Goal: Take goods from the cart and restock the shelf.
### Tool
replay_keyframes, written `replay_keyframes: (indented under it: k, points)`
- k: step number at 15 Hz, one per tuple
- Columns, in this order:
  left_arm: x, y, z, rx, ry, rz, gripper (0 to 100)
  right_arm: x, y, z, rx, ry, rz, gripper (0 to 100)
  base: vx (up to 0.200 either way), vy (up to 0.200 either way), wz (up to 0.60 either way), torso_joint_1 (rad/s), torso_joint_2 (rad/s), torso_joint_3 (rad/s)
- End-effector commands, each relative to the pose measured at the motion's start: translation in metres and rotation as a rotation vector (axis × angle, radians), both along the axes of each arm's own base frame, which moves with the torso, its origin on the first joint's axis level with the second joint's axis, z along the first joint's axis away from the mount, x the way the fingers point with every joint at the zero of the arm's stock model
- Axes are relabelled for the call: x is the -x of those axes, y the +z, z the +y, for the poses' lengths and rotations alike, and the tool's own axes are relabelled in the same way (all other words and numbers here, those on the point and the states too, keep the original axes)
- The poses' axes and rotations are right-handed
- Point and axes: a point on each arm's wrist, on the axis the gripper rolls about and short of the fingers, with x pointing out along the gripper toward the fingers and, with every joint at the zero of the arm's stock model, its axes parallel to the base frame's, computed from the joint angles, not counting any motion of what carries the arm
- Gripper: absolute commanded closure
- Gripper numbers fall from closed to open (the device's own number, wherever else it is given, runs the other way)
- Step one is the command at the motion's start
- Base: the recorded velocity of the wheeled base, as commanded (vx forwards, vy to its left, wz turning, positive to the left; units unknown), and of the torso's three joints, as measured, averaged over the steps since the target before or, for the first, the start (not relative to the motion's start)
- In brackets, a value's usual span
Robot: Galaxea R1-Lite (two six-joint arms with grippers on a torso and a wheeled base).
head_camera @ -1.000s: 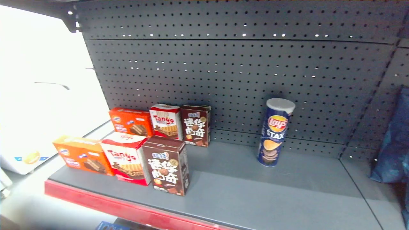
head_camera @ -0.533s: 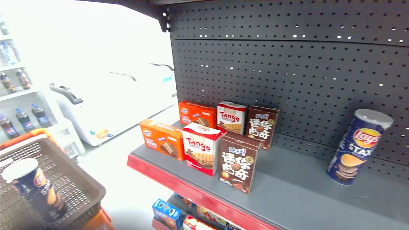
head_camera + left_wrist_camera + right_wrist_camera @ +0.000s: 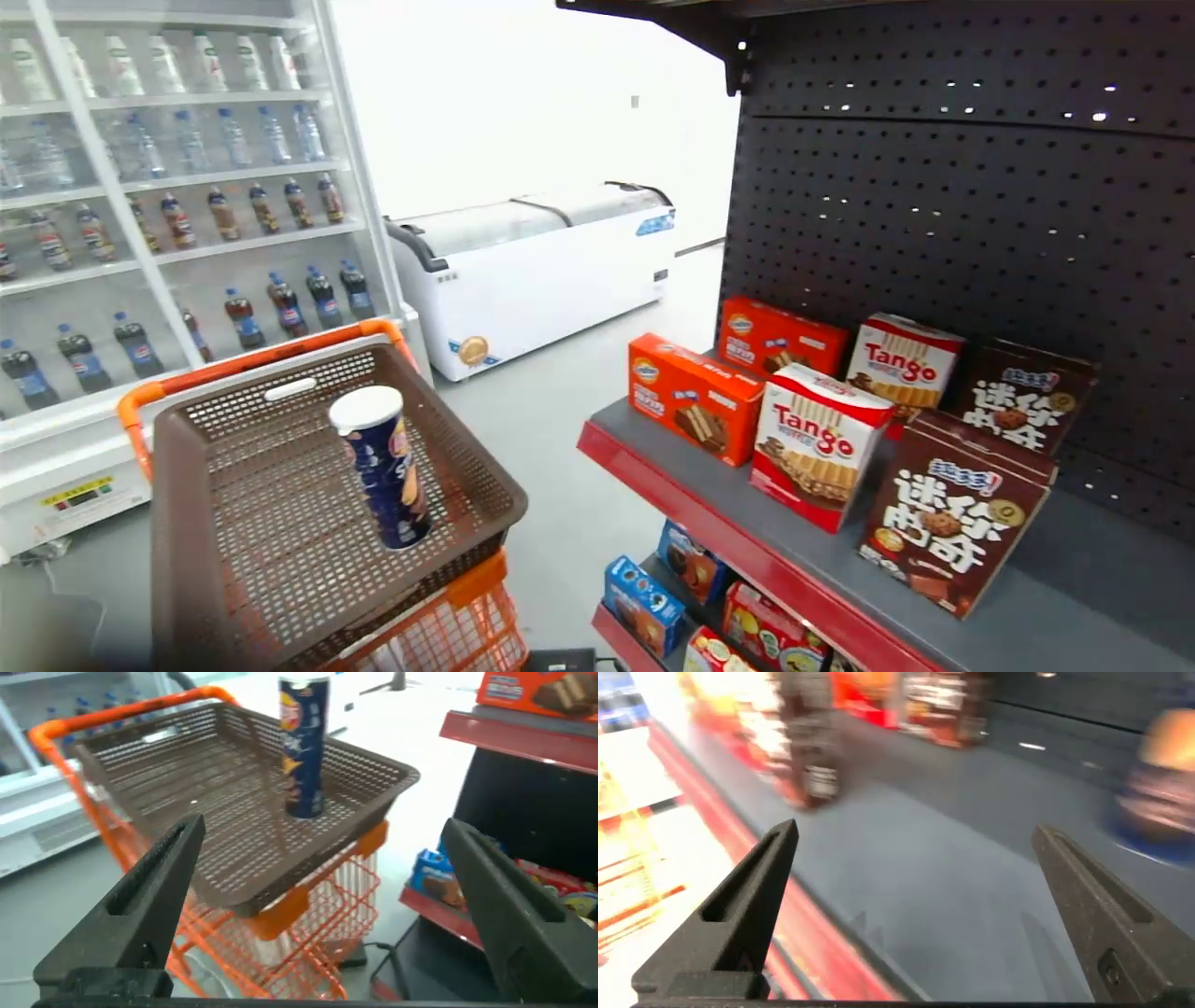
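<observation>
The chip can [image 3: 378, 467] stands upright, white lid up, in the brown mesh basket [image 3: 201, 439] on top of the orange cart [image 3: 252, 359], near the middle of the basket floor and apart from its walls. The left gripper [image 3: 324, 831] faces this basket from a little way off, its two dark fingers spread wide with nothing between them, and the can sits beyond them untouched. The right gripper [image 3: 915, 833] is also wide open and empty, over a bare stretch of the grey shelf [image 3: 971, 887], with blurred boxes farther along the board. In the head view the shelf carries two rows of boxes behind its red front edge. An orange box [image 3: 693, 397], a red-and-white wafer box [image 3: 814, 446] and a brown cookie box [image 3: 952, 523] stand in front, each with a matching box behind it against the dark pegboard [image 3: 934, 187]. More packs lie on the lower shelf [image 3: 642, 607]. Behind the cart stands a glass-door drinks cooler [image 3: 168, 187] full of bottles, with a white chest freezer [image 3: 532, 271] beside it
</observation>
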Motion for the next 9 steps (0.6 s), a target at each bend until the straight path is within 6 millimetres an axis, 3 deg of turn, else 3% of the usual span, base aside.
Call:
replay_keyframes:
  k: [1, 5, 6, 9]
  points:
    - [0.000, 0.000, 0.000, 0.000, 0.000, 0.000, 0, 0.000, 0.000, 0.000, 0.000, 0.000, -0.001, 0, 0.000, 0.000, 0.00, 0.000, 0.00, 0.000]
    - [0.002, 0.007, 0.000, -0.007, -0.005, -0.024, 0, 0.000, 0.000, 0.000, 0.001, 0.000, 0.001, 0, 0.000, 0.000, 0.00, 0.000, 0.00, 0.000]
    - [0.006, 0.026, 0.000, -0.028, -0.012, -0.047, 0, 0.000, 0.000, 0.000, 0.001, 0.000, 0.001, 0, 0.000, 0.000, 0.00, 0.000, 0.00, 0.000]
    - [-0.008, 0.067, 0.000, -0.034, -0.014, 0.079, 0, 0.000, 0.000, 0.000, 0.000, 0.000, -0.001, 0, 0.000, 0.000, 0.00, 0.000, 0.00, 0.000]
